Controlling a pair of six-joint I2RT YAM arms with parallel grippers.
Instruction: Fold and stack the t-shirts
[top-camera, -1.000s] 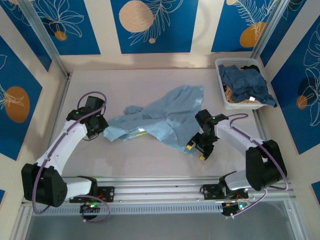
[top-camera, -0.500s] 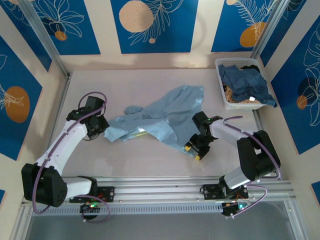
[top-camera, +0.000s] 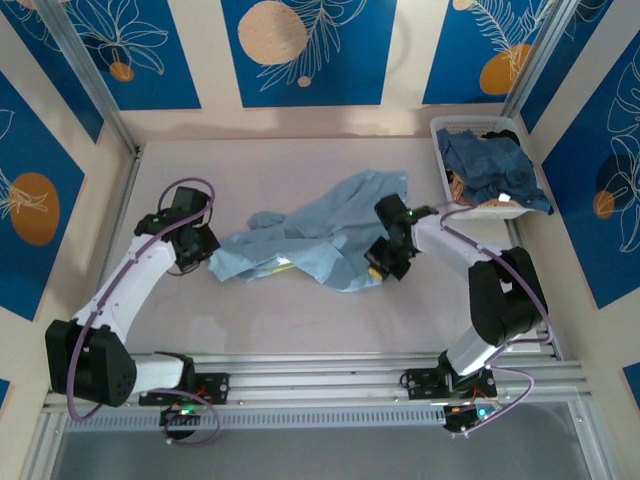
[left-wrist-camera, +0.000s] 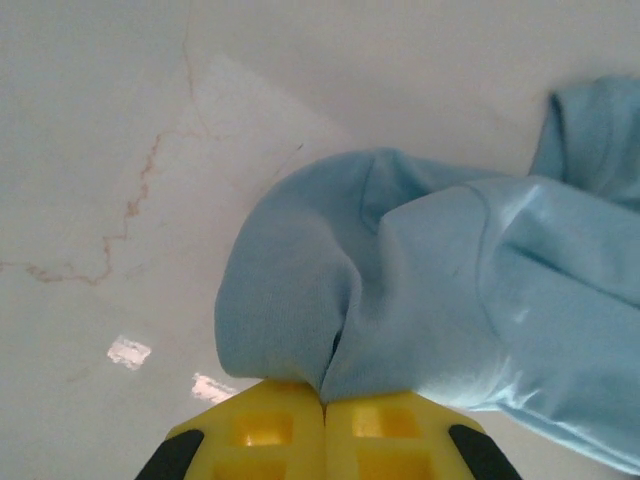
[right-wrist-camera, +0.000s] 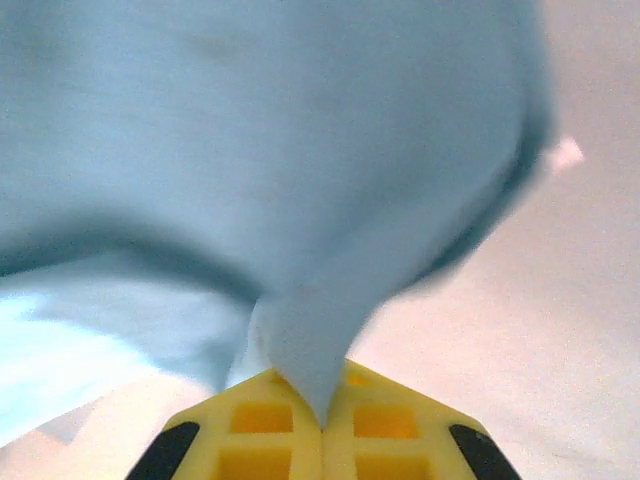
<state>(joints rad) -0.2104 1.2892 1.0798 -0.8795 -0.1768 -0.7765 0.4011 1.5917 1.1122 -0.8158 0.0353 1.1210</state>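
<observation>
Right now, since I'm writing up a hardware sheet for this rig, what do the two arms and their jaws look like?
Both the left arm and right arm have white links with black joints and black bases, each trailed by a looping purple cable. The jaws are bright yellow blocks with square recesses and black corners.

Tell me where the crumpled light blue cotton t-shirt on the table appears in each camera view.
Top external: light blue cotton t-shirt mid-table, lying between both arms.
Left wrist: centre and right, pinched by left end effector.
Right wrist: upper frame, pinched by right end effector.
Shared landmark: pale tabletop.
</observation>
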